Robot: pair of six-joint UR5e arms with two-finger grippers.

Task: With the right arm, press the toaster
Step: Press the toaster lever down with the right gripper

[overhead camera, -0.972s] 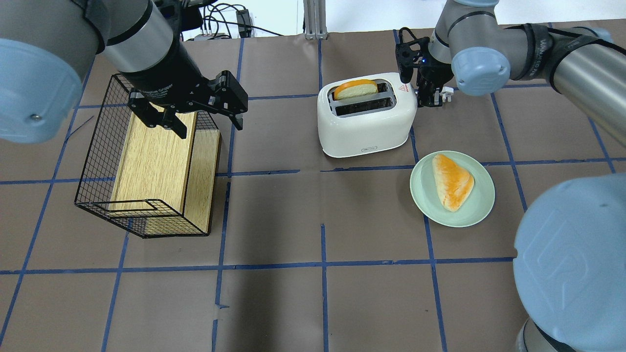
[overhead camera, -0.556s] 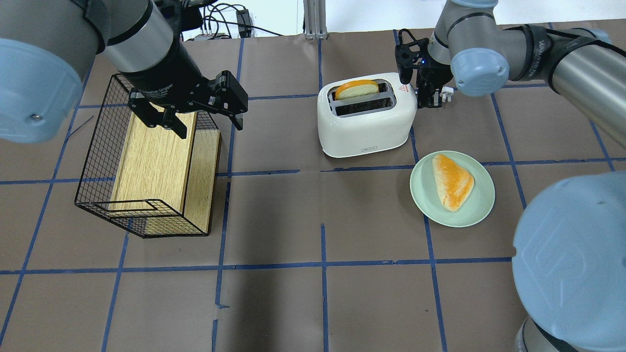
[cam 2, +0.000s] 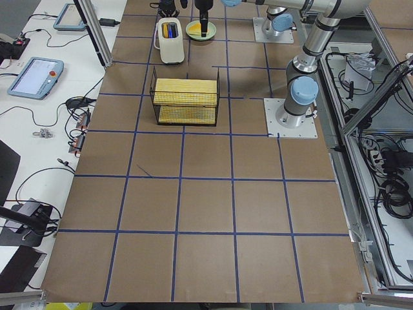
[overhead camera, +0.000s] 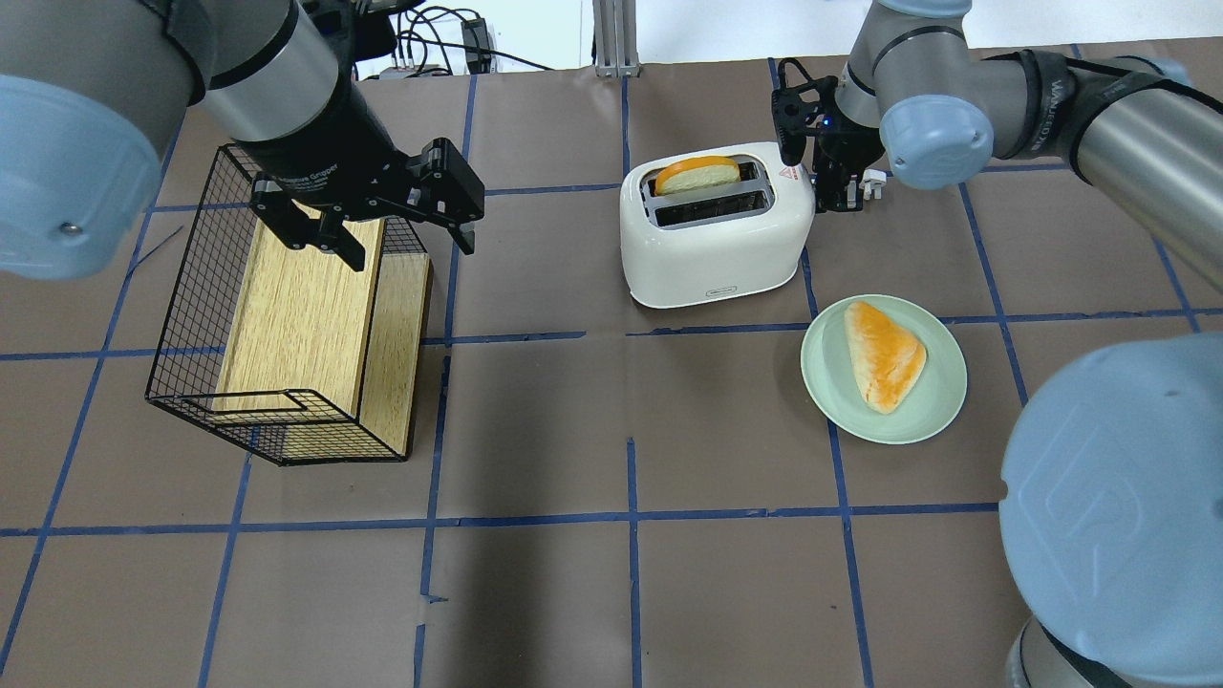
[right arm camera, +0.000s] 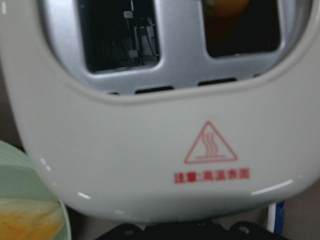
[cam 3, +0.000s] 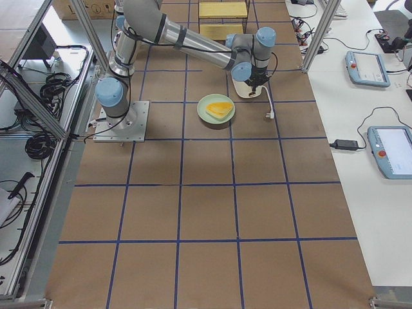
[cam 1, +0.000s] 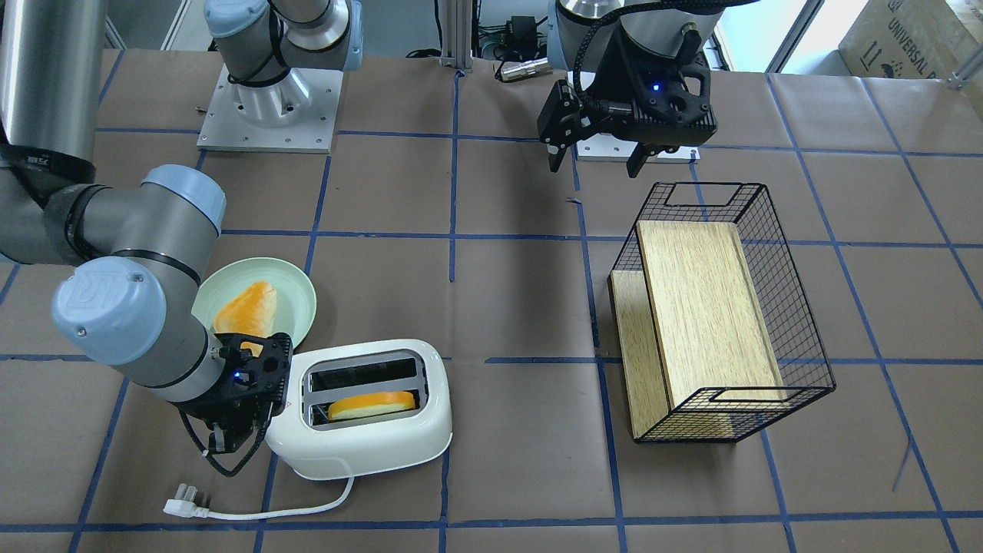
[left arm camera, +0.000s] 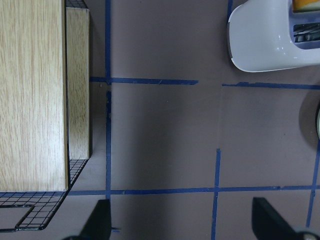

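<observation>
toaster (overhead camera: 712,225) sits on tabletop (overhead camera: 535,430), far side, near plate (overhead camera: 941,401); bread slice (overhead camera: 696,174) sticks up from far slot. Right claw (overhead camera: 839,191) is at toaster's end by the warning triangle, fingers hidden, cannot tell its spread. Left claw (overhead camera: 406,247) is wide, empty, over basket (overhead camera: 191,287). Risk: lever unseen, so an off-centre press likely slides or tips the light toaster, or the claw skids onto plug (overhead camera: 871,182).

The right arm (overhead camera: 1003,105) reaches to the toaster's (overhead camera: 712,244) warning-triangle end with its wrist bent downward. The right tool (overhead camera: 843,186) is just beside that end, its finger spread unclear. The left tool (overhead camera: 413,254) hangs well apart from the toaster, pointing down with fingers spread wide.
</observation>
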